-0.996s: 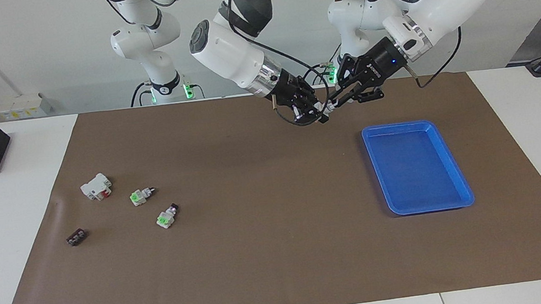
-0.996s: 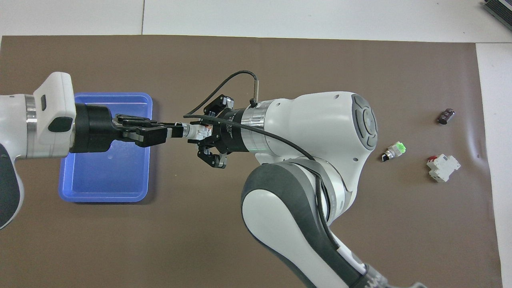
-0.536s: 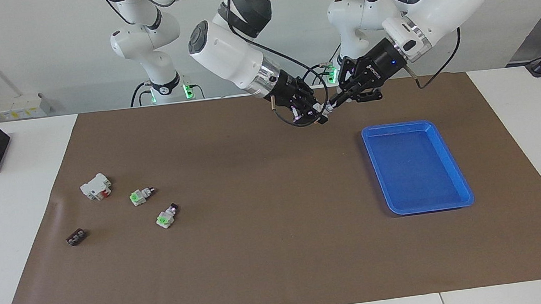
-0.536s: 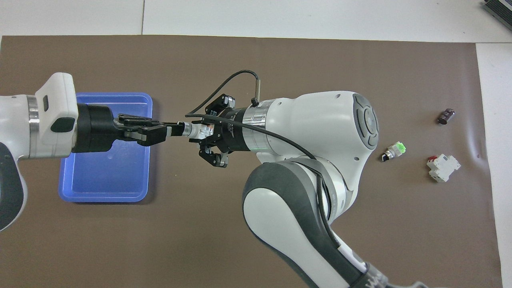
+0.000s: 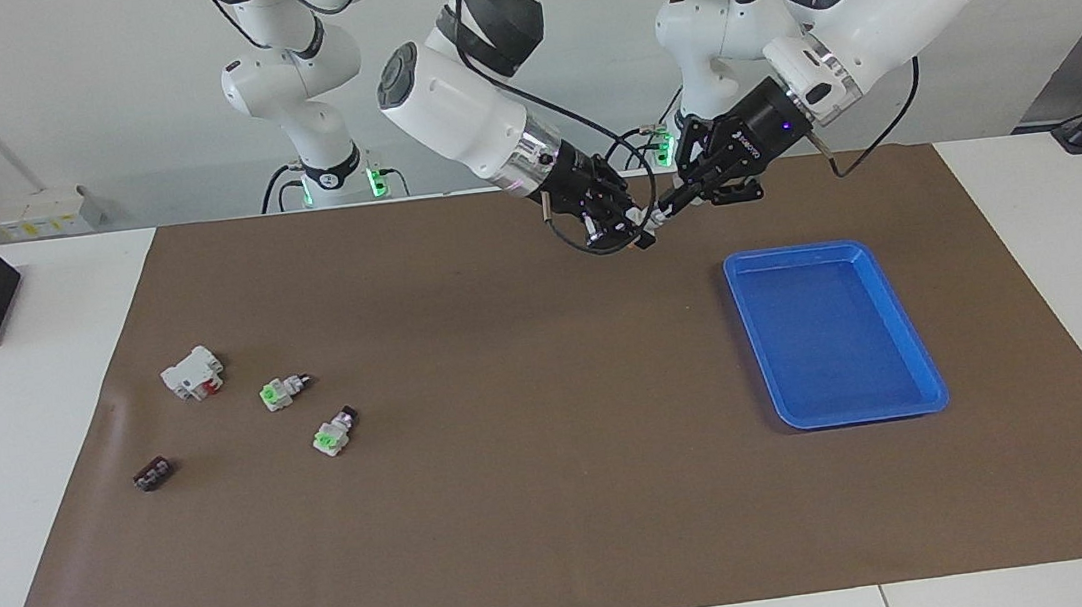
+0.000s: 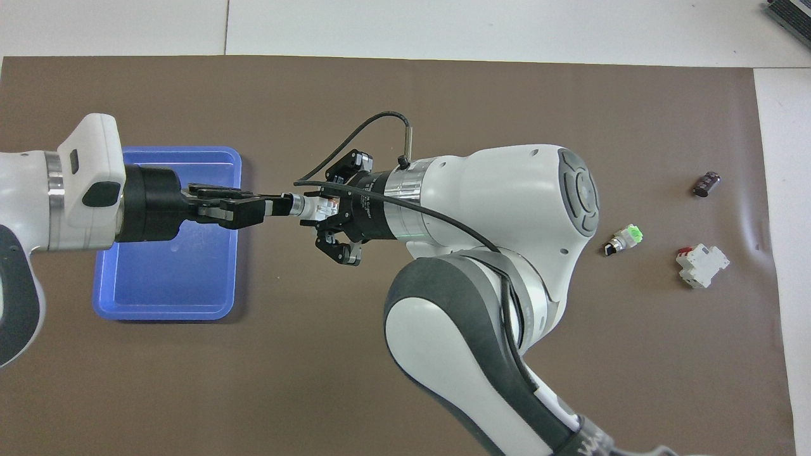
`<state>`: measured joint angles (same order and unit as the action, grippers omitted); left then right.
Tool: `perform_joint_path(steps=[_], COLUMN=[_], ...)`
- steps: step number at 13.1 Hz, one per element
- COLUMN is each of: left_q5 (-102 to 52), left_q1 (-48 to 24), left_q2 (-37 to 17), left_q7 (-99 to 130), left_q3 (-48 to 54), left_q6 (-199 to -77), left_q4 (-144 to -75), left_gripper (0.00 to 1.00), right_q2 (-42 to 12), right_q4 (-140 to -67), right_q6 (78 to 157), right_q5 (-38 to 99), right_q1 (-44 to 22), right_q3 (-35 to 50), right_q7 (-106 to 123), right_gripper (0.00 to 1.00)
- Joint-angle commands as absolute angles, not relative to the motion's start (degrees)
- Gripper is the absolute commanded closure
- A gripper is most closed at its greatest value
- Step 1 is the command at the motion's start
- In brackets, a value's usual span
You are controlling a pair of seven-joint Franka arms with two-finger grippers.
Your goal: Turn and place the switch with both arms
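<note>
The switch (image 6: 312,207) is held in the air between the two grippers, over the brown mat (image 5: 542,504) and just beside the blue tray's (image 5: 921,374) edge toward the right arm's end of the desk. In the overhead view its white-grey body with a small orange part is seen inside the right gripper (image 6: 322,209), whose fingers are clamped on it. Its metal collar and dark tip point toward the left gripper (image 6: 274,207), which is closed on that tip, so the switch is gripped from both ends at once. In the facing view the two grippers (image 5: 642,229) (image 5: 670,208) are seen meeting tip to tip above the mat, with the switch (image 5: 653,221) only a pale speck between them.

A line of white lettering is carried on the left gripper's black body in the facing view, but it cannot be read. White lettering is also seen on the right gripper's black body in the overhead view.

Toward the right arm's end of the desk, well apart from the grippers, two switches with green parts (image 5: 281,391) (image 5: 333,432), a white block with red (image 5: 192,372) and a small dark part (image 5: 153,474) are laid on the mat.
</note>
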<state>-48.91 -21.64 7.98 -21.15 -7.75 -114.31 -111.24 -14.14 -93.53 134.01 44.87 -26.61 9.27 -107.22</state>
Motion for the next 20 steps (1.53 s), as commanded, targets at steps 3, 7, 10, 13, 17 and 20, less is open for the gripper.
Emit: perform_joint_path(steps=[3, 7, 10, 13, 17, 20], left_q5=[-48.69, -48.69, -48.69, -48.69, -48.78, -48.78], left_q1=[-23.38, -23.38, -23.82, -23.91, -24.61, -24.61], left_q2=[9.05, 9.05, 9.05, 8.97, 8.88, 8.79], left_q7=[-9.08, 5.15, 16.48, 29.84, 45.66, 56.91], left_q3=[-7.74, -7.65, -7.65, -7.65, -7.65, -7.65], left_q6=[-115.49, -115.31, -115.31, -115.92, -116.54, -119.43], left_q4=[-113.03, -112.94, -112.76, -112.41, -112.24, -112.24], left_gripper=[1.0, 1.0, 1.0, 1.0, 1.0, 1.0], right_q2=[-13.71, -13.71, -13.71, -13.71, -13.71, -13.71], right_q4=[-93.87, -93.87, -93.87, -93.87, -93.87, -93.87], right_q6=[135.26, 135.26, 135.26, 135.26, 135.26, 135.26], right_q5=[43.59, 43.59, 43.68, 43.68, 43.68, 43.68], right_q1=[-26.46, -26.54, -26.46, -26.46, -26.46, -26.46], right_q3=[9.93, 9.93, 9.93, 9.93, 9.93, 9.93], right_q7=[-108.28, -108.28, -108.28, -108.28, -108.28, -108.28], right_gripper=[1.0, 1.0, 1.0, 1.0, 1.0, 1.0])
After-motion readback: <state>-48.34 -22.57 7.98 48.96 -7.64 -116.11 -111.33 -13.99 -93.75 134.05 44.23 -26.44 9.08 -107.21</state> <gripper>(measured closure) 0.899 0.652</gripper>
